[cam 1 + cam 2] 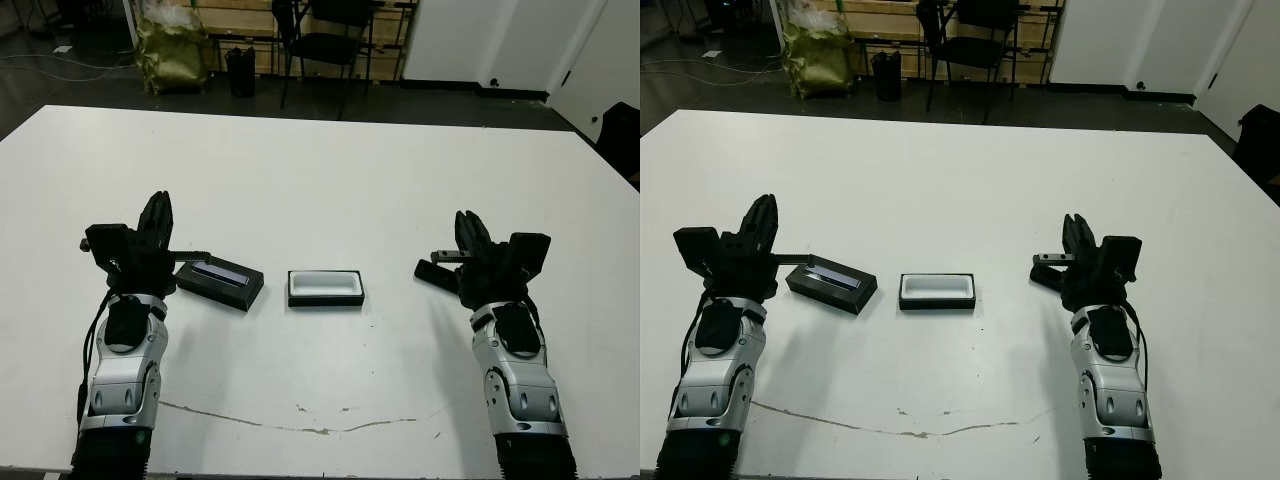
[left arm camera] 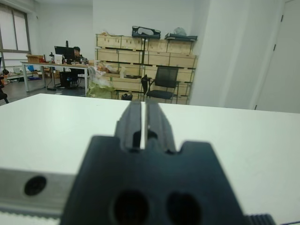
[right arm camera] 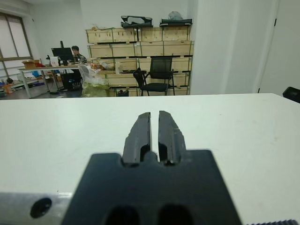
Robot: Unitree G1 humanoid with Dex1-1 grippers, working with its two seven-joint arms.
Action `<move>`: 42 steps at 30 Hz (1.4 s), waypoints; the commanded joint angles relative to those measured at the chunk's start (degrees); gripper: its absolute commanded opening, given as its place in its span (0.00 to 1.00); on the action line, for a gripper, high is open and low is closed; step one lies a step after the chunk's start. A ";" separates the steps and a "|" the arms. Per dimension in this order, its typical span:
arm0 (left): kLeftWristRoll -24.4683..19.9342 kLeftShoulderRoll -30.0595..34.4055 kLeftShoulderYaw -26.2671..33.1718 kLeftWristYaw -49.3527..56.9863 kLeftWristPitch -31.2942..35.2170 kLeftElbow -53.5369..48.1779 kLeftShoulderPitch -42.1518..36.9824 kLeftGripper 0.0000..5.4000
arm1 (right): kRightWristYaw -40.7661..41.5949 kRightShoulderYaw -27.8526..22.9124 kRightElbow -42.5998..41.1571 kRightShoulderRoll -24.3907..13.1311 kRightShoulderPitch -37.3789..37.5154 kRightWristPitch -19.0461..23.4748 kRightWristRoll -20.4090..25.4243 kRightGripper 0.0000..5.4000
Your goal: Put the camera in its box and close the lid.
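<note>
My table [image 1: 320,160] is white and wide, its far edge running before a dark floor, and most of its surface beyond the box lies bare, with broad open room ahead of both my arms. A thin crack-like line runs across it nearer to me than the box.

The lid [image 1: 220,282] lies flat just left of the box, turned at a slant, stripe up, with a narrow strip of table between the two. The box [image 1: 326,288] sits open near the middle, white lining showing, its long sides square to me and clear table all round its rim.

The camera [image 1: 436,273] lies well right of the box, partly hidden under my right arm, so I see only its left end.

My left gripper [image 1: 155,212] rests left of the lid, well left of the box, fingers pressed nearly together and holding nothing. My right gripper [image 1: 468,228] sits well right of the box, just above the camera, its fingers [image 3: 140,133] drawn close with a thin slit between them, also holding nothing.
</note>
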 commanded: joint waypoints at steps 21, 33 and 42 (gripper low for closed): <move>0.77 0.53 -0.49 0.05 0.16 1.40 0.34 0.00 | 21.88 -8.15 10.21 -16.43 -5.75 -5.58 10.77 0.00; 0.86 1.17 -0.59 -1.11 -2.26 2.97 -0.30 0.00 | 40.56 -7.31 15.04 -34.32 -8.80 -1.06 10.50 0.19; 1.02 1.04 -0.44 -0.29 -0.77 2.19 -0.36 0.00 | 54.86 -1.25 24.60 -40.52 -13.45 -5.23 6.03 0.57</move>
